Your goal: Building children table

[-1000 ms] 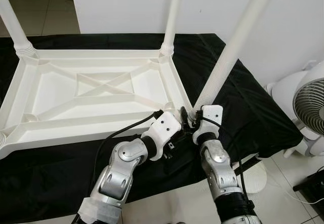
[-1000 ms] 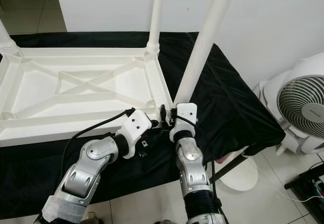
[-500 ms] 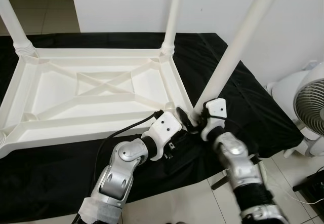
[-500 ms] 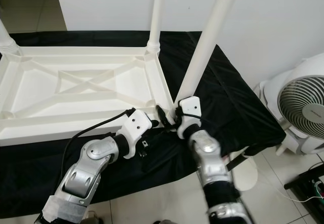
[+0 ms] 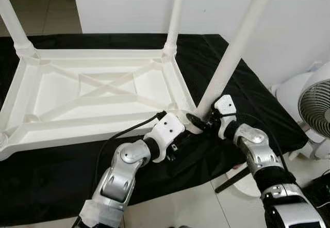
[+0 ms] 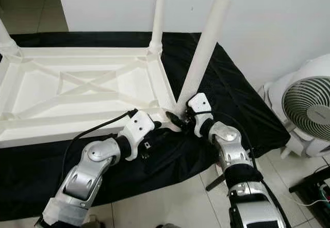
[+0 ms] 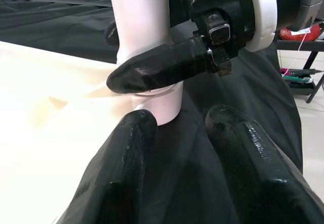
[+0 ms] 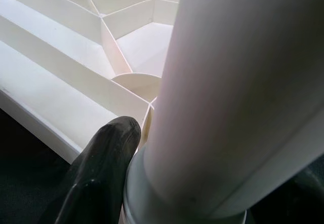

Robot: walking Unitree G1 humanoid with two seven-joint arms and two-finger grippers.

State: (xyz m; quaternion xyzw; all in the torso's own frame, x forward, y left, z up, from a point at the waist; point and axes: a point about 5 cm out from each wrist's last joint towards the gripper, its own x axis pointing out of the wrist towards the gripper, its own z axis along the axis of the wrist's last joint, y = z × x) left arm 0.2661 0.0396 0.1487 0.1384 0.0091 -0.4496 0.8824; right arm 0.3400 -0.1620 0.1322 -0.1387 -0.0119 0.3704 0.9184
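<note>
Clamping the leg's [image 5: 233,50] base, right pincer [image 5: 198,123].

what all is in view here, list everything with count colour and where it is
table top: 1, white, upside down on the black cloth
table legs: 3, white; two upright at the far corners, one tilted at the near right corner
cloth: 1, black, spread under the table top
fan: 1, white, on the floor at the right
floor: pale tiles, near edge
wall: white, behind
left gripper: 1, black fingers, open, beside the tilted leg's base
right gripper: 1, black fingers, shut around the tilted leg's base
</note>
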